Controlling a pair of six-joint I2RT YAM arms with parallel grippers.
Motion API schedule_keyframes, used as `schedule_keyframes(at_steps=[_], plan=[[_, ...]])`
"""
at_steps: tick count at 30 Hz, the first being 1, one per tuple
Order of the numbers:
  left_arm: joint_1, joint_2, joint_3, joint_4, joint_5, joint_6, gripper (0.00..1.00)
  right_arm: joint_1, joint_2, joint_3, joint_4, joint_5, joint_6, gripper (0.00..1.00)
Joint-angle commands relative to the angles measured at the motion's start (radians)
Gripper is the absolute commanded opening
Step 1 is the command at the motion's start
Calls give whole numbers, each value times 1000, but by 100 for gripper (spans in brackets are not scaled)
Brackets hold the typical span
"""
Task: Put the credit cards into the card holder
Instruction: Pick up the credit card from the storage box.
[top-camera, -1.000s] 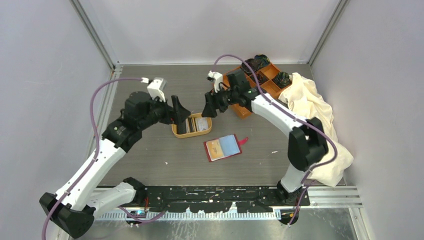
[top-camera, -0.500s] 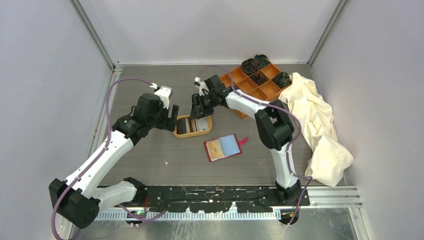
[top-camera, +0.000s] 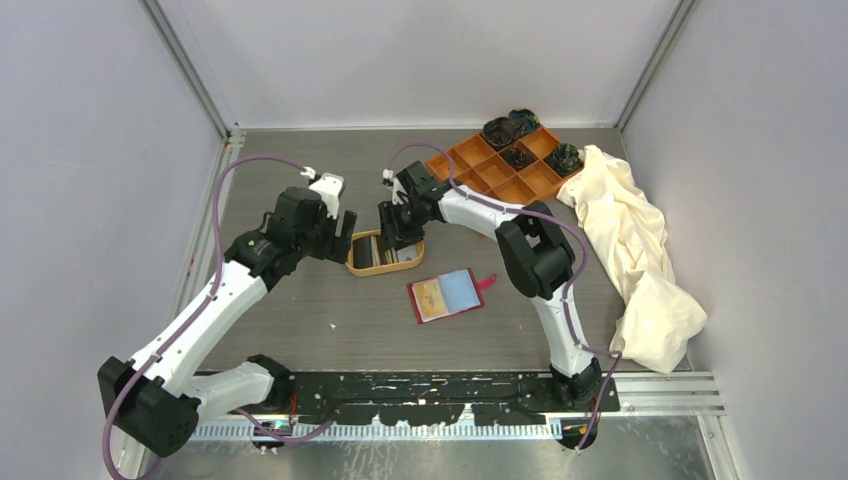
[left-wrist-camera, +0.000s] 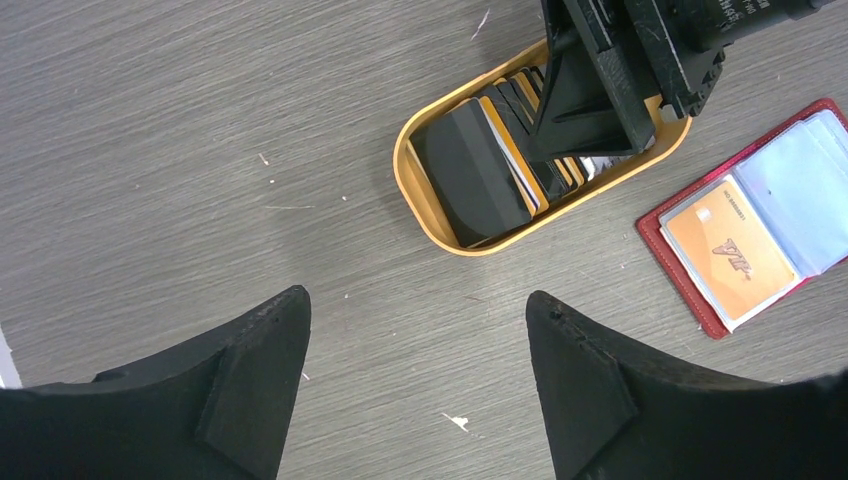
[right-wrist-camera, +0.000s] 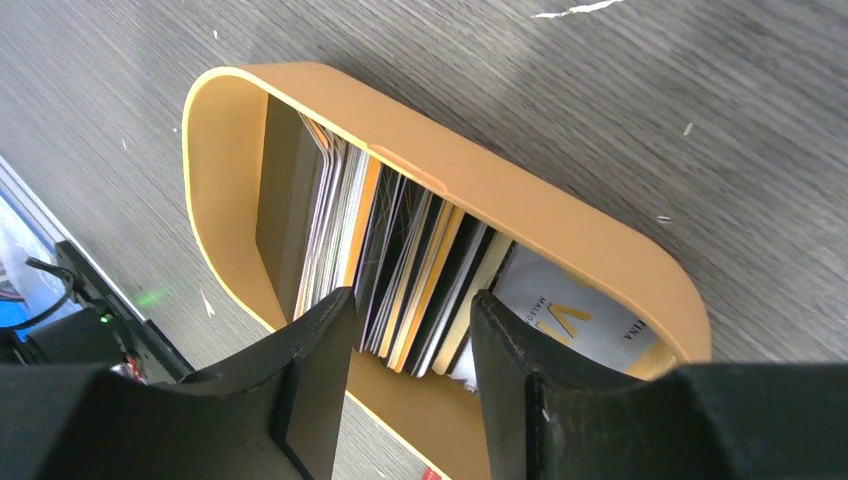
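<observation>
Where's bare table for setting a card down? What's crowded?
Free: strip between holder and base rail; back patch between dish and rear wall. Crowded: dish, with right gripper part open over cards and open left gripper beside it; tray and cloth fill back right.

The right gripper (right-wrist-camera: 410, 300) covers the back ends of the credit cards (right-wrist-camera: 395, 240) in the oval dish (right-wrist-camera: 520, 200). Pinched or merely straddled? The view won't say. From the left wrist, the card holder (left-wrist-camera: 795, 195) runs off the right edge.
</observation>
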Motion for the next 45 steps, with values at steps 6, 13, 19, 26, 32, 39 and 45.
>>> schedule_keyframes(at_steps=[6,13,19,26,32,39,45], plan=[[10,14,5,5,-2,15,77,8,26,33,50,-64,66,52],[11,18,5,3,2,17,76,1,15,1,132,-195,138,50],[11,16,6,2,2,18,75,-20,0,-30,220,-280,216,46],[12,16,4,0,0,20,75,-21,10,-55,308,-343,290,44],[13,19,4,0,0,20,75,-22,52,-33,288,-327,297,45],[14,22,4,1,3,21,74,-21,91,-7,262,-316,287,48],[14,21,5,1,5,22,75,-24,93,-7,272,-339,294,48]])
